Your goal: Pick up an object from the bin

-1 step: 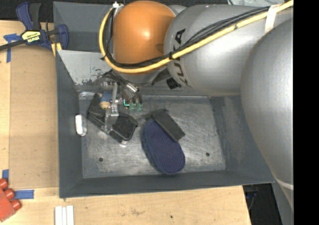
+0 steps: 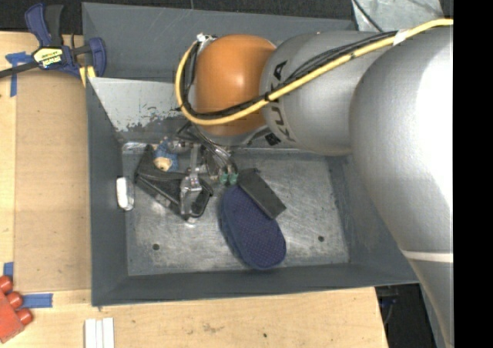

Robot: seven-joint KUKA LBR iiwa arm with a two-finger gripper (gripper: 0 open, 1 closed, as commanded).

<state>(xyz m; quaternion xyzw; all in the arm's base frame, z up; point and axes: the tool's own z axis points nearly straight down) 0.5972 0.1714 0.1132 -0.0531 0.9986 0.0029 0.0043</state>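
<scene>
- Here we see the claw down at a black piece in the bin's left half; its opening we cannot tell.
- Alongside lie a blue oval pad, black bar, white tube.

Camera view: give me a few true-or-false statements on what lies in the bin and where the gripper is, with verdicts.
1. A dark blue oval thing lies on the floor of the bin, toward the view's lower edge. True.
2. A small white thing lies by the right wall. False: it lies by the left wall.
3. The gripper is down among black things in the floor's left half. True.
4. The dark blue oval thing hangs from the gripper. False: it rests on the floor, beside the gripper.
</scene>
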